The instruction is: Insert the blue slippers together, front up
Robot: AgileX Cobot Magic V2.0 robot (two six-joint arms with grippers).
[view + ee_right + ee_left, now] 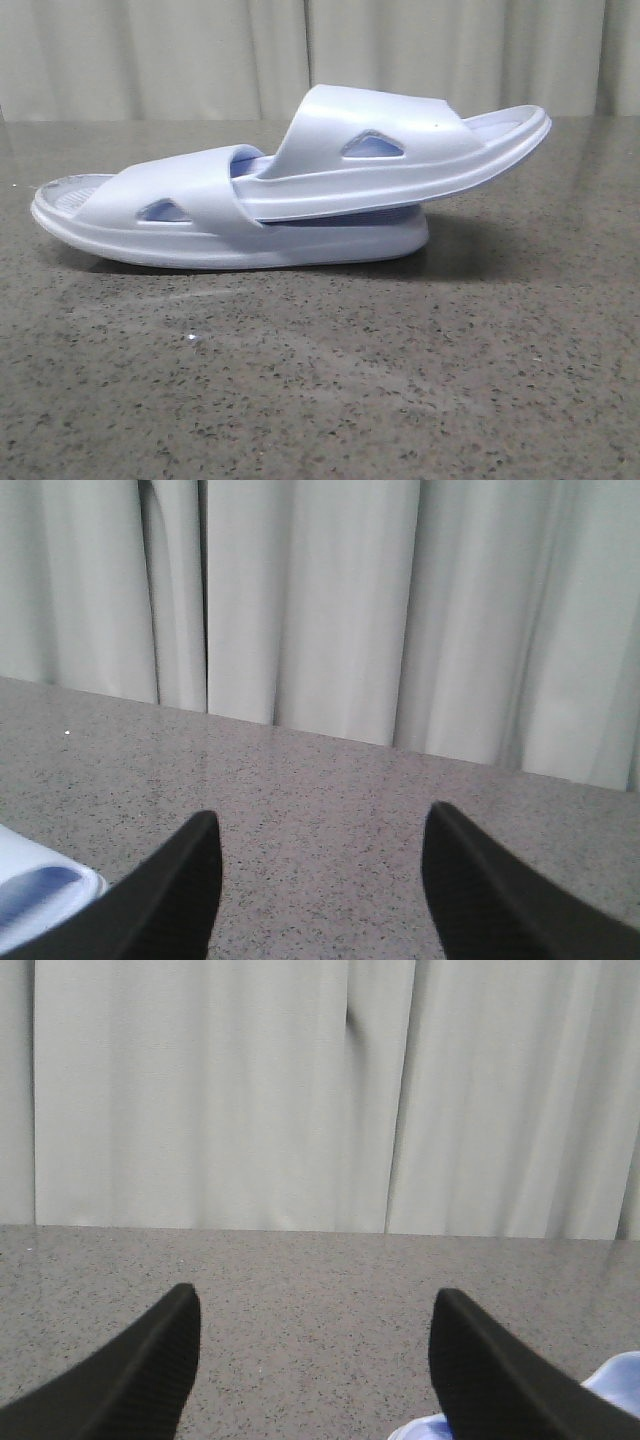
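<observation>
Nearest in the front view is a wide band of bare speckled grey table, running the whole width with nothing on it but a small bright speck left of centre. Beyond that band sit the slippers, nested one into the other at mid-table. The lower slipper lies flat on its sole, its open end toward the robot's left, its sole edge resting on the stone with a dark shadow under it. The upper slipper is pushed in under the lower one's strap and tilts up toward the right, so its far end overhangs the table with open air beneath. Bare table lies on both sides of the pair, more on the right, and a strip of it behind them reaches the table's far edge, where a pale pleated curtain hangs.

No arm shows in the front view. In the left wrist view the left gripper stands released, its two dark fingers well apart with only table between them; a pale blue corner of a slipper shows just beside one finger. The right gripper is likewise spread wide and holds nothing, with a slipper edge near one finger.
</observation>
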